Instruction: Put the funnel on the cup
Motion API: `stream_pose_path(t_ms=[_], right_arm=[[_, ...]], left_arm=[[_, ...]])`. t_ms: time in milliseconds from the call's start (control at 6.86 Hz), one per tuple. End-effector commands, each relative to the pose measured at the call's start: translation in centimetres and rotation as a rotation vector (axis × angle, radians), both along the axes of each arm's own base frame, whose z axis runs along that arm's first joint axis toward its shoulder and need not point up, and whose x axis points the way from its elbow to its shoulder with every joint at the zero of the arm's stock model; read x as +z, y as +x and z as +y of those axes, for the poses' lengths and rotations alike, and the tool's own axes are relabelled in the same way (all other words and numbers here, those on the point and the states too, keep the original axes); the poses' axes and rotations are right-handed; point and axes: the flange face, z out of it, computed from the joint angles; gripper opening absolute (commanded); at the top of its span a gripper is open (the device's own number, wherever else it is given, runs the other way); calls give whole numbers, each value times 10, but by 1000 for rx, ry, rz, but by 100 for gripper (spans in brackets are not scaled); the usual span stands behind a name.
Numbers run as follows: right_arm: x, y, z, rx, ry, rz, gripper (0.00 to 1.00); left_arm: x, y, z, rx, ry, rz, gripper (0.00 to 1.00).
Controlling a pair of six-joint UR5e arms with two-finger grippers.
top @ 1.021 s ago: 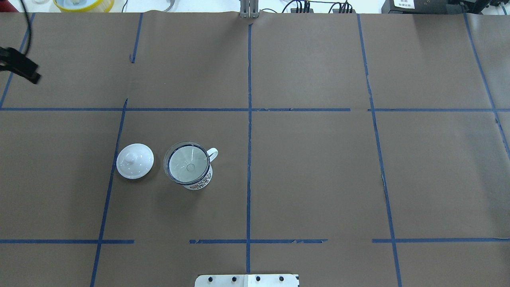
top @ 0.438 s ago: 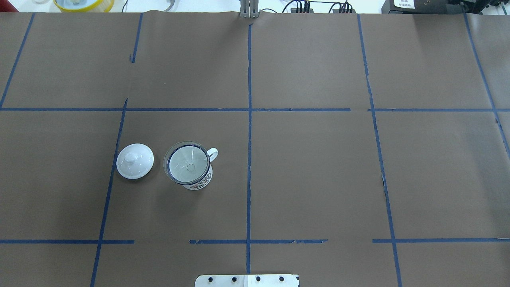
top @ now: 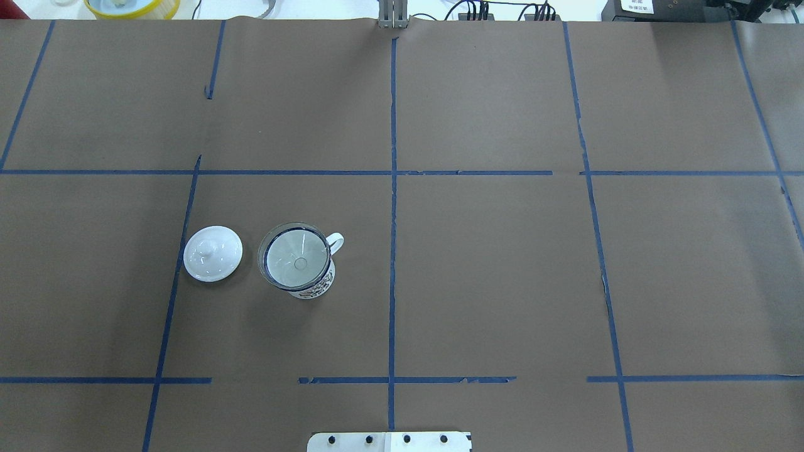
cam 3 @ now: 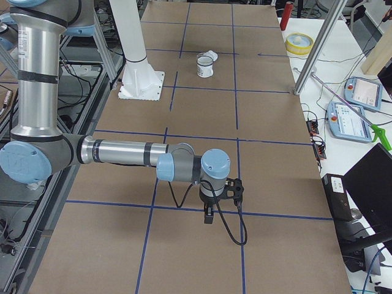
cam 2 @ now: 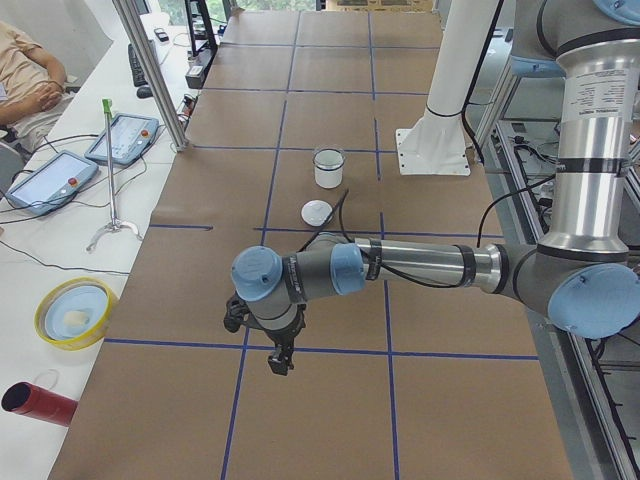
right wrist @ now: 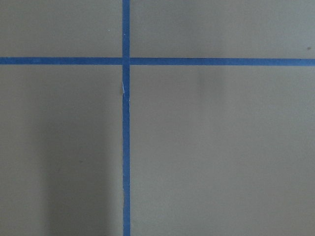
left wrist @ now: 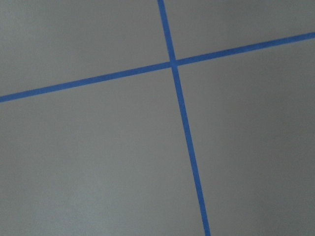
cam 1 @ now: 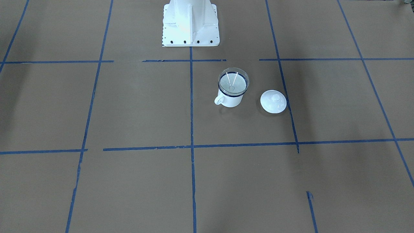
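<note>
Funnel [top: 295, 257] sits spout-down in cup [top: 316, 289]; left pincer [cam 2: 280, 362] and right pincer [cam 3: 209, 217] are wide open.

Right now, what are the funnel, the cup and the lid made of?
The funnel looks like clear, glossy plastic: you can see straight through it, and it has bright glints. The cup is smooth white with a thin dark blue rim, so probably enamelled metal, though it could be ceramic. The lid is glossy white with the same look; it could be enamel or ceramic, I can't tell.
</note>
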Motion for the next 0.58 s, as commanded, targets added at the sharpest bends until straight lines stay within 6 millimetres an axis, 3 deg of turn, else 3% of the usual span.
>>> stream_pose_path(t_ms=[0, 438], right_arm=[[0, 0, 0, 0, 0, 0, 100], [1, 0, 0, 0, -1, 0, 100]], left_arm=[[8, -1, 11, -2, 22, -14, 100], [7, 0, 9, -11, 17, -3, 100]])
